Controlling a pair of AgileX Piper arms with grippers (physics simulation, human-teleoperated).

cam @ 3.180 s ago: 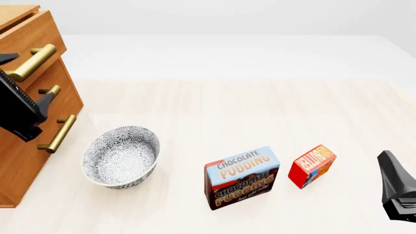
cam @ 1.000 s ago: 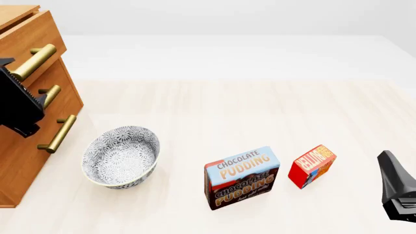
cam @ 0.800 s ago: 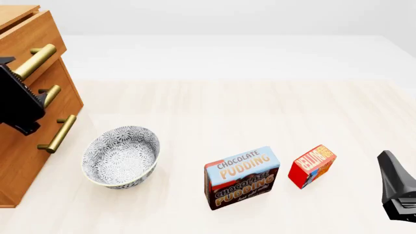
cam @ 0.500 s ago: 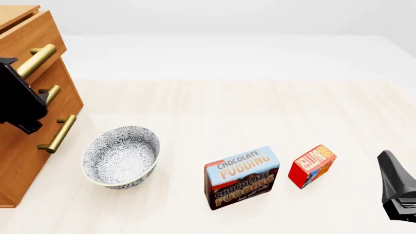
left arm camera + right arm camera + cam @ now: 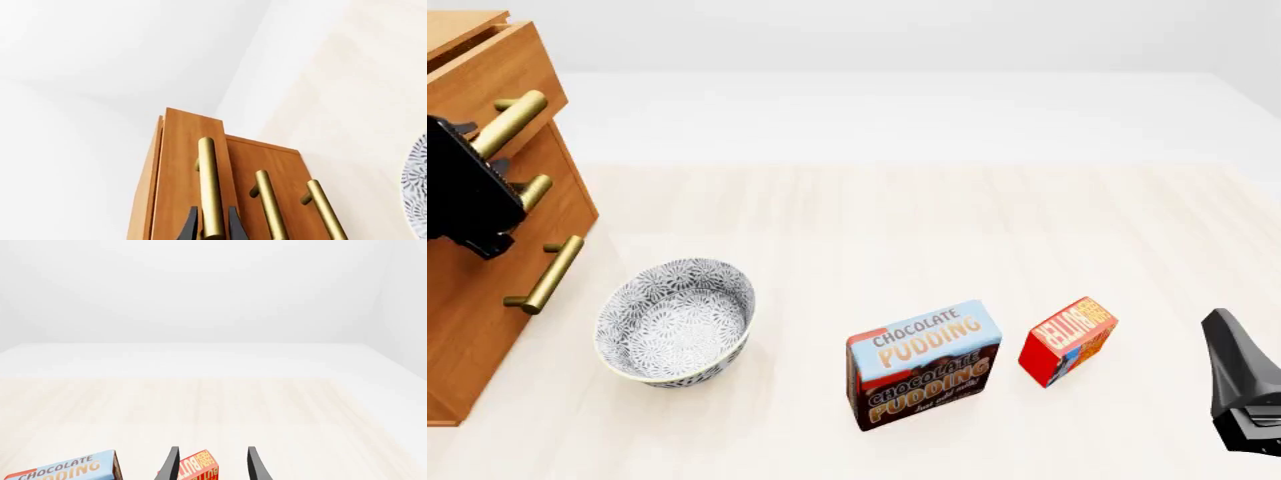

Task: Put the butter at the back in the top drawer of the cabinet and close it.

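Note:
The butter (image 5: 1068,340), a small red box, stands on the table to the right of the chocolate pudding box (image 5: 924,365). It also shows in the right wrist view (image 5: 199,469), ahead of my open, empty right gripper (image 5: 213,451), which hovers at the front right (image 5: 1228,345). The cabinet (image 5: 481,290) stands at the left edge. My left gripper (image 5: 483,147) is shut on the brass handle (image 5: 209,190) of the top drawer (image 5: 507,70), with one finger (image 5: 190,227) on each side of the bar. The top drawer front juts slightly beyond the two lower ones.
A patterned bowl (image 5: 675,320) sits on the table beside the cabinet, below the lower handles (image 5: 545,272). The pudding box stands between the bowl and the butter. The light wood table (image 5: 961,220) runs back to a white wall.
My left gripper has closed in around the top handle and shifted up and right with it. The top drawer front has come out slightly. The right arm and boxes have not moved.

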